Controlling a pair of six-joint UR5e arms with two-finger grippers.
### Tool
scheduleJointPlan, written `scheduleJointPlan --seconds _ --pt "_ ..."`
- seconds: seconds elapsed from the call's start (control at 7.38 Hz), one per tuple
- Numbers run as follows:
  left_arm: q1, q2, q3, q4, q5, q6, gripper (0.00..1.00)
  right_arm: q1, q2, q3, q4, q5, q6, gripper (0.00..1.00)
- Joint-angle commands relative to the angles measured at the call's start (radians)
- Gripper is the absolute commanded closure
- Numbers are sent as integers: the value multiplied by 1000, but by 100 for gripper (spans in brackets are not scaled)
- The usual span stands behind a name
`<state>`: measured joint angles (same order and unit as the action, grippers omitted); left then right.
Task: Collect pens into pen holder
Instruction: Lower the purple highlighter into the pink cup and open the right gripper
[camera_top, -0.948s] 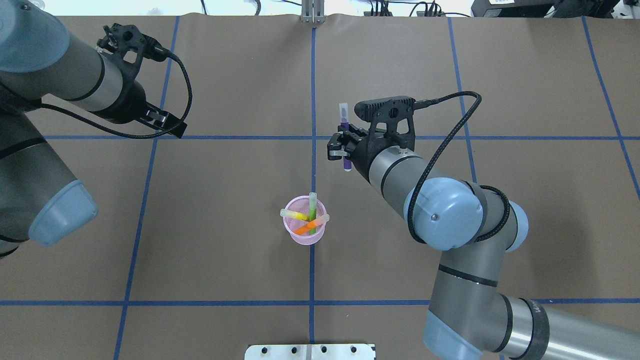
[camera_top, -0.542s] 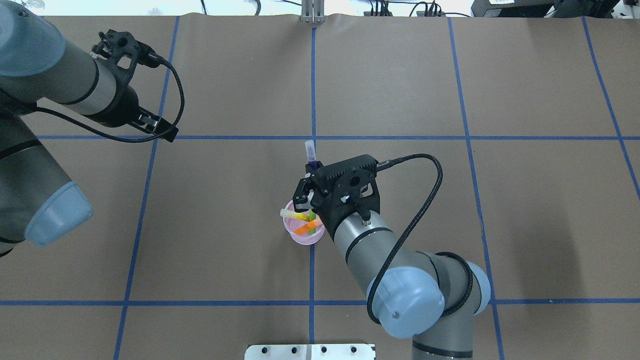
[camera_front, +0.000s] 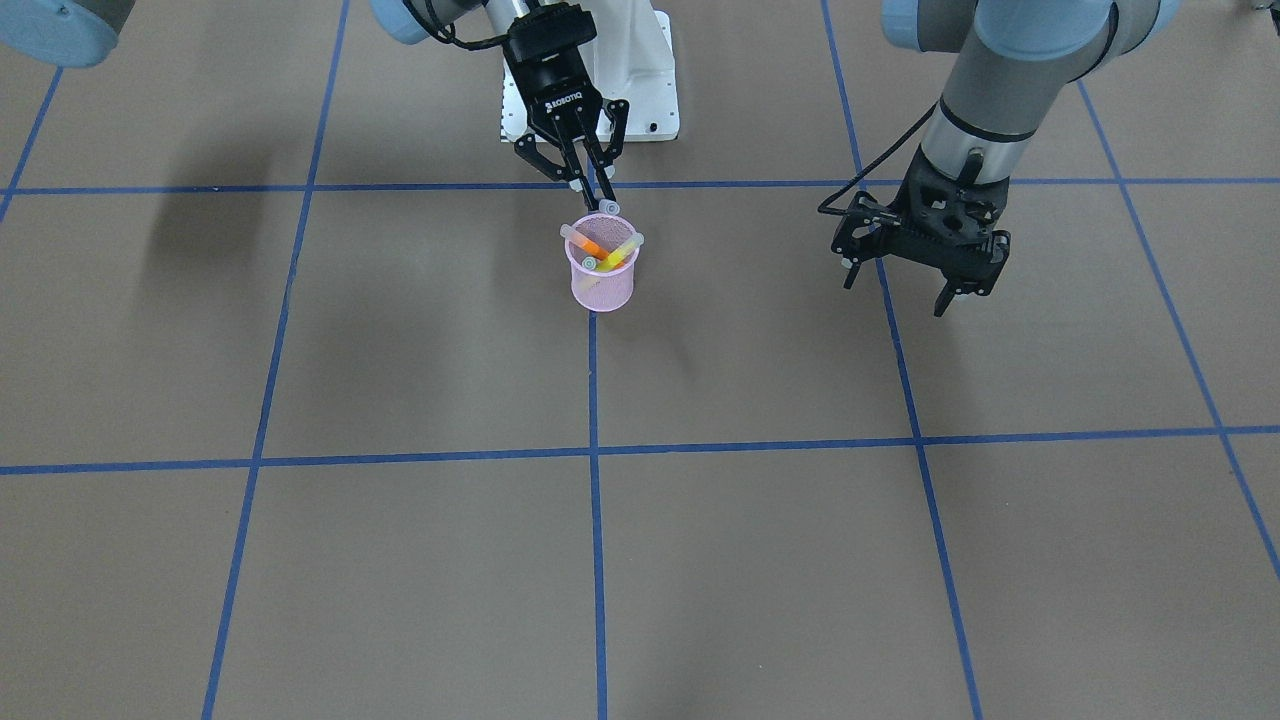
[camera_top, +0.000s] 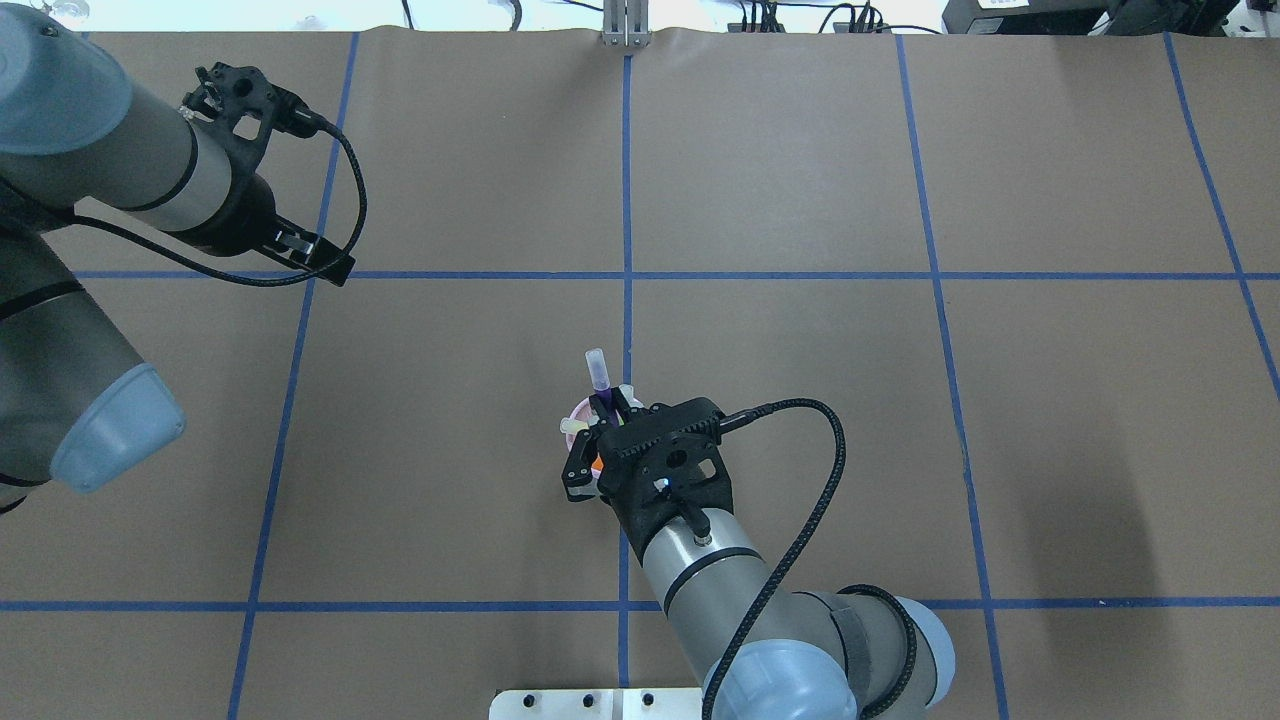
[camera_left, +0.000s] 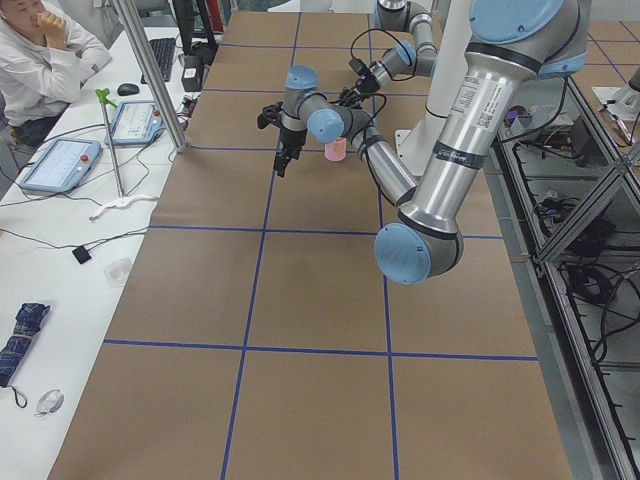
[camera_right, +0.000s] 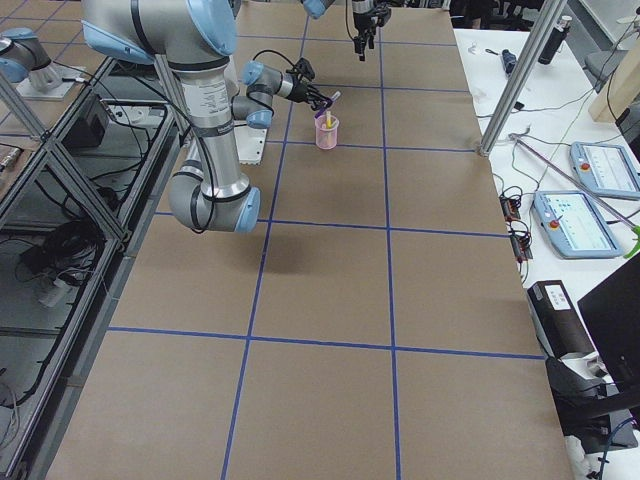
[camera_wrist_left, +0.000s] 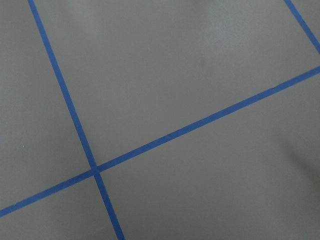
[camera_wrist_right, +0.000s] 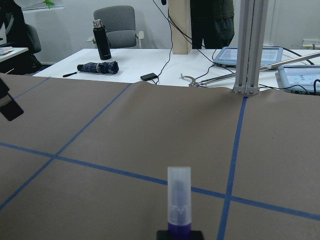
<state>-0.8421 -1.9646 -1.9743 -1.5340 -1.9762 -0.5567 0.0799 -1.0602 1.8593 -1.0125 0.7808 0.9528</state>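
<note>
The pink mesh pen holder (camera_front: 603, 285) stands on a blue tape line and holds the orange pen (camera_front: 582, 241), the yellow pen (camera_front: 622, 250) and the green pen (camera_front: 591, 263). My right gripper (camera_front: 598, 190) is shut on the purple pen (camera_front: 609, 206) and holds it tilted just above the holder's rim. From overhead the gripper (camera_top: 605, 420) covers most of the holder (camera_top: 578, 411), and the pen's whitish cap (camera_top: 597, 368) sticks out away from me. The cap also fills the lower middle of the right wrist view (camera_wrist_right: 179, 200). My left gripper (camera_front: 895, 290) is open and empty, far off to the side.
Brown paper with blue tape lines (camera_top: 627, 200) covers the table. A white metal base plate (camera_front: 640, 90) lies at the robot's edge. The left wrist view shows only paper and crossing tape lines (camera_wrist_left: 95, 171). Operator desks with tablets (camera_right: 575, 220) stand beyond the far edge.
My right gripper has carried the purple pen from the back right to right over the pen holder. My left arm has drawn back slightly to the left.
</note>
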Motion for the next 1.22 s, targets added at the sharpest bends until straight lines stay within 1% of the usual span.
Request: scheduleJointPlan --seconds 0.0,0.27,0.54,1.08 --pt "0 1 0 0 -1 0 0 -3 23 -26 0 -5 -2 100" --pt "0 1 0 0 -1 0 0 7 46 -54 0 -15 -3 100" --pt "0 0 0 0 -1 0 0 27 48 -58 0 -11 -34 100" --pt "0 1 -1 0 -1 0 0 37 48 -80 2 -6 -34 100"
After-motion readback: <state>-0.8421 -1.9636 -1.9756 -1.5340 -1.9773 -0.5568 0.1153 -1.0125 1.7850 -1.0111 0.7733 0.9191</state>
